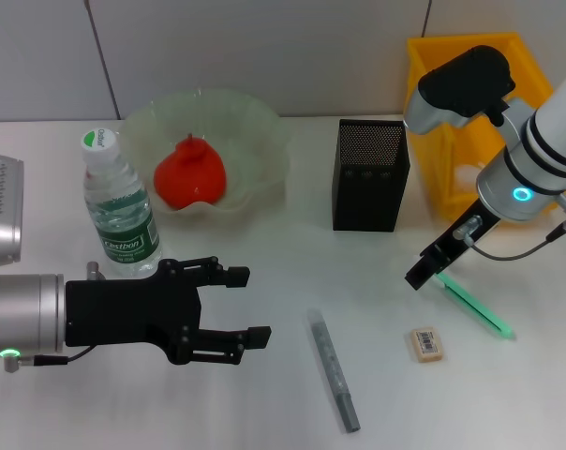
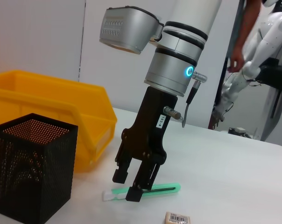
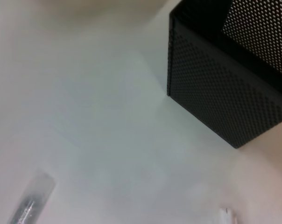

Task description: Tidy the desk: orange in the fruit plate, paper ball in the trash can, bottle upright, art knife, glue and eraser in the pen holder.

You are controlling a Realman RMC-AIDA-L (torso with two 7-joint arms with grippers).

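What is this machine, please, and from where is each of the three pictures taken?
It is a two-armed robot tidying a desk. One camera looks down from its head; the other two sit on its wrists.

In the head view, the left claw hovers open and empty near the upright water bottle. The right claw is lowered onto one end of the green art knife, its fingers open on either side; the left wrist view shows this from the side.

Lying loose are the eraser and a grey stick, probably the glue. A red-orange fruit sits in the clear plate. Behind stand the black pen holder and a yellow bin.
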